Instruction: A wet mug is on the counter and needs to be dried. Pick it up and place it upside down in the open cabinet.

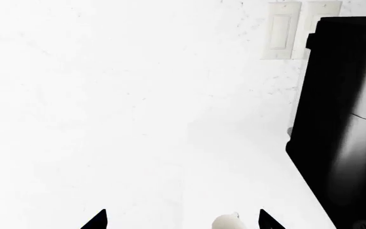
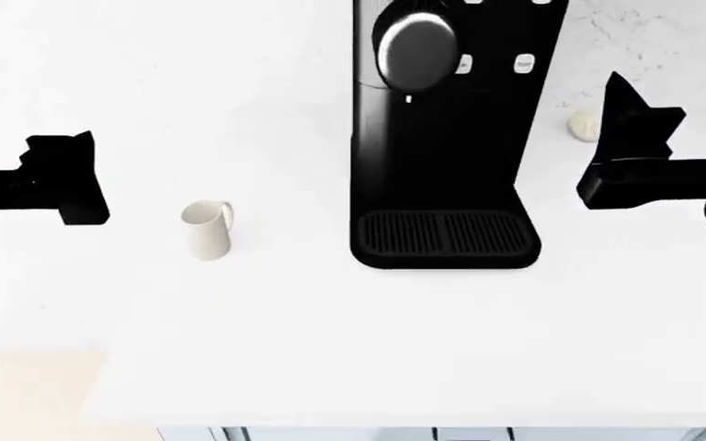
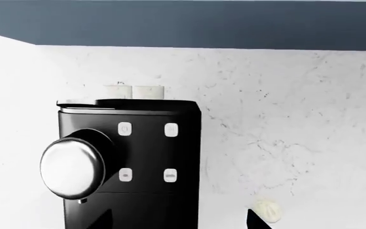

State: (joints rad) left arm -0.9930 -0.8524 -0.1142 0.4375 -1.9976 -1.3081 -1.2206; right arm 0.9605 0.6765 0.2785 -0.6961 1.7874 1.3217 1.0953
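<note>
The white tabletop (image 2: 328,349) fills the near part of the head view, its front edge at the bottom. On it the cream mug (image 2: 209,229) stands upright, handle turned toward the coffee machine (image 2: 451,138), which rises just beside it with its ribbed drip tray facing forward. The left claw (image 2: 77,179) hovers to the mug's left, apart from it and holding nothing; in the left wrist view its two dark fingertips (image 1: 96,220) stand spread wide, with the mug's rim between them. The right claw (image 2: 635,110) hangs on the machine's far side, near a small cream ball (image 2: 585,125) by the marble wall (image 3: 285,119), empty with jaws parted.
</note>
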